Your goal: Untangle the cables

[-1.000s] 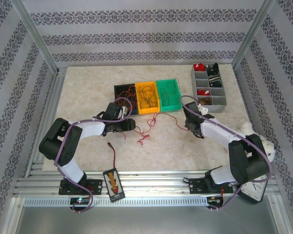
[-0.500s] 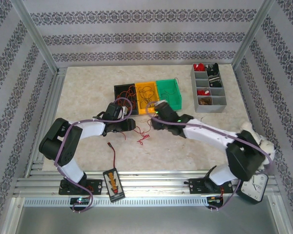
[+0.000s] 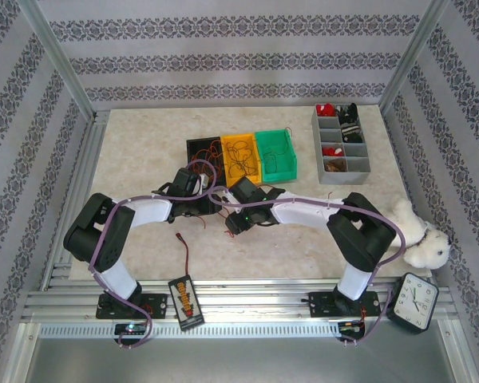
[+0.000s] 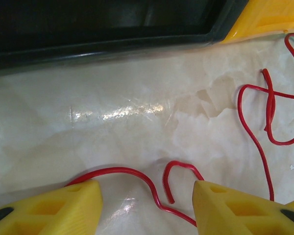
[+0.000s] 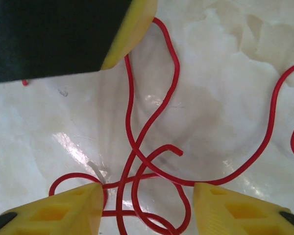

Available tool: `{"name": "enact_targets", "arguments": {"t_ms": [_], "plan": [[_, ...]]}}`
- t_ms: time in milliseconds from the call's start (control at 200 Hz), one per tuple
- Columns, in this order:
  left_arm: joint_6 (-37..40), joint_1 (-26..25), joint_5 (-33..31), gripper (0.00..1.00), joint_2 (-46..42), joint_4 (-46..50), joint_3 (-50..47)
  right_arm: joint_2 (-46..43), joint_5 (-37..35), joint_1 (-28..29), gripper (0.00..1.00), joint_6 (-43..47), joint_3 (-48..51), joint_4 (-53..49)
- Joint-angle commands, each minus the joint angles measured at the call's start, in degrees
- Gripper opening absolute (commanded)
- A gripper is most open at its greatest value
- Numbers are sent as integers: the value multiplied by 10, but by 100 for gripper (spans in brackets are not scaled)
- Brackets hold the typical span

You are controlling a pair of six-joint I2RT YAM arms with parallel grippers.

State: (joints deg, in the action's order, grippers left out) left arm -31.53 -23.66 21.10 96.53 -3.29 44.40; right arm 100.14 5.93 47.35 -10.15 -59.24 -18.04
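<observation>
Separation of the cables [image 5: 137, 157] is the step in hand, and it appears to be at an early stage: red strands lie crossed and looped on the table [image 3: 144, 159] just in front of the bins, between the two grippers. Left gripper [image 4: 147, 210] sits low over the table with its jaws standing apart. One red strand runs across the gap between its fingers [image 4: 63, 208], lying loose and not clamped. Right gripper [image 5: 146, 211] is likewise parted and holds nothing, with the knot of crossing loops directly between and just ahead of its fingertips [image 5: 235, 210]. For a clean result, close each gripper on a single strand only, preferably near a free end. A bite at the crossing would likely pin several loops together. Draw the two holds apart slowly and low to the surface, and stop if a loop tightens. Wire this thin will probably slip from a shallow pinch, so seat it well between the pads. Behind the work area, the black bin [image 3: 203, 141] holds a few red wires and the orange bin [image 3: 238, 137] holds a loose nest of dark and red wire. A loose dark wire can be made out in the green bin [image 3: 273, 152]. The grey divided tray [image 3: 354, 165] at far right carries small red, black and brownish parts, too small to identify.
</observation>
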Motion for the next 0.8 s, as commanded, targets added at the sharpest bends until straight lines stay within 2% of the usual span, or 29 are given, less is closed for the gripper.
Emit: {"name": "enact_targets", "arguments": {"t_ms": [0, 85, 165, 335, 650, 794], "plan": [[13, 6, -81, 55, 28, 54, -13, 10, 8, -5, 36, 10, -9, -17], [10, 6, -82, 55, 30, 56, -12, -5, -5, -13, 16, 3, 10, -11], [8, 6, -86, 55, 33, 61, -10, -29, -11, -34, 8, -19, 34, -1], [1, 6, -107, 54, 41, 82, -1, -95, -8, -104, 6, -86, 98, 43], [-13, 6, -136, 54, 44, 96, 1, -199, 38, -281, 6, -205, 202, 96], [-13, 6, -135, 54, 46, 93, 1, -250, 131, -371, 7, -224, 232, 126]]}}
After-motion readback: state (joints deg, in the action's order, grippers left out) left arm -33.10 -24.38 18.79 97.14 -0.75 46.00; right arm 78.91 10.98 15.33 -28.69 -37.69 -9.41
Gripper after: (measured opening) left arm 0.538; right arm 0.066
